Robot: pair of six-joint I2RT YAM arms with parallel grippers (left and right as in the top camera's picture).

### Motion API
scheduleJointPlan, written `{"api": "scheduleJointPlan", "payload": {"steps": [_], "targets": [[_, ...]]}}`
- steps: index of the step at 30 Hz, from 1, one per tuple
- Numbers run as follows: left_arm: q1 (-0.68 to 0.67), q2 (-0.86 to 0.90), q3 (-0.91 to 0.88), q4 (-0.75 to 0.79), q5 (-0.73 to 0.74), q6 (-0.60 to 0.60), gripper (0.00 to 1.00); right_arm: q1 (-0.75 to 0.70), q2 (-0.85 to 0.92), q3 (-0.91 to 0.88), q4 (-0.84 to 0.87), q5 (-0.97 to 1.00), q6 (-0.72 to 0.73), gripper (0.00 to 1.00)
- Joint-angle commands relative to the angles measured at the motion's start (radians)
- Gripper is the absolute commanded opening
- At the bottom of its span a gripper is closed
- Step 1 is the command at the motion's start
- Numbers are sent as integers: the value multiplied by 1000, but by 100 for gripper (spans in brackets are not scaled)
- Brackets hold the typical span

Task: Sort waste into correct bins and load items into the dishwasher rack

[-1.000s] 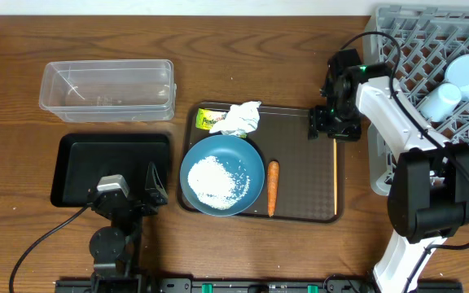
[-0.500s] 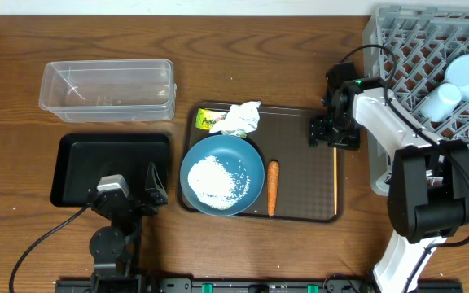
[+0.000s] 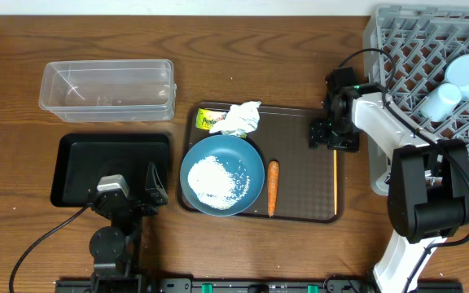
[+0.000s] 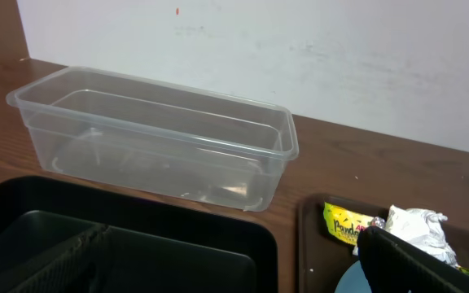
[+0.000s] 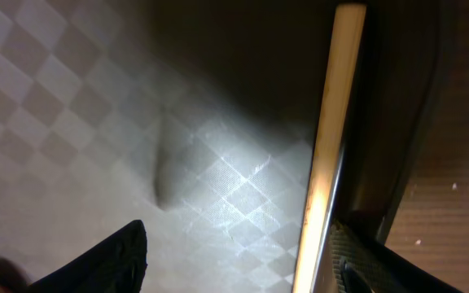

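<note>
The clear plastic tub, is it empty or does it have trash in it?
Empty. Overhead, the clear tub shows only its bare bottom; the napkin and wrapper lie on the brown tray.

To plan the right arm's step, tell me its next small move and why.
Probably lower the right tool a little and close it on the chopsticks. Its wrist view shows it open, astride their upper end and not yet gripping. They lie along the right edge of the brown tray.

The rack [image 3: 430,24] runs off the right edge, and the chopsticks [image 3: 335,183] perhaps overlap.
</note>
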Motion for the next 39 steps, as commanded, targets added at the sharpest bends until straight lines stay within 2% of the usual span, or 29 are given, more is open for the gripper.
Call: {"api": "scheduleJointPlan", "payload": {"steps": [1,11,16,19,20,21,22,32,39], "targets": [[-2,-6,-30,-19,-19,6,98,24,-1,-15,17,21,17,69],[-2,-6,-30,-19,-19,6,98,51,-1,-93,107,77,40,64],[-2,-6,-30,-19,-19,6,98,51,-1,-90,97,73,47,32],[-2,-6,-30,-19,-19,6,98,51,-2,-69,64,50,47,23],[-2,-6,-30,-19,-19,6,98,49,-2,-56,49,39,47,17],[-2,-6,-30,-19,-19,6,98,48,-2,-36,29,26,47,6],[-2,-6,-30,-19,-19,6,98,46,-3,-14,8,19,47,1],[-2,-6,-30,-19,-19,6,98,-28,-3,389,-259,13,0,1],[-2,-6,-30,-19,-19,6,98,-167,-3,668,-303,81,-79,1]]}}
